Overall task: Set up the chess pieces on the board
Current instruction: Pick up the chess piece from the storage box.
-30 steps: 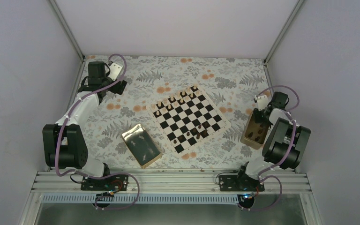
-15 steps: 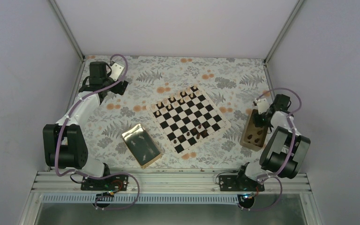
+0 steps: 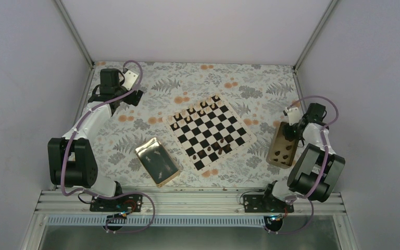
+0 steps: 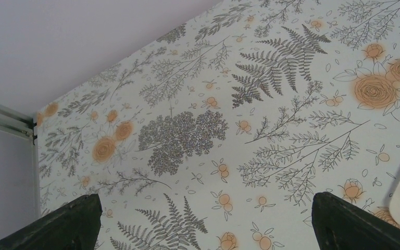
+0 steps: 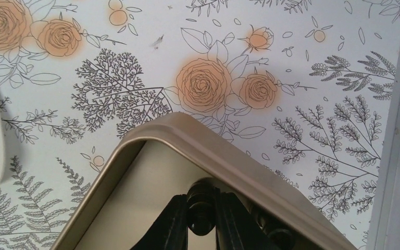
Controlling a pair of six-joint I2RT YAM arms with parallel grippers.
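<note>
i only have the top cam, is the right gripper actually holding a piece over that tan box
observer: yes, the right wrist view shows the right gripper shut on a dark chess piece, over the inside of the tan box near a corner.
operator: and the left one, anything in it
observer: no, the left wrist view shows the left gripper open and empty, with only flowered tablecloth below.
</note>
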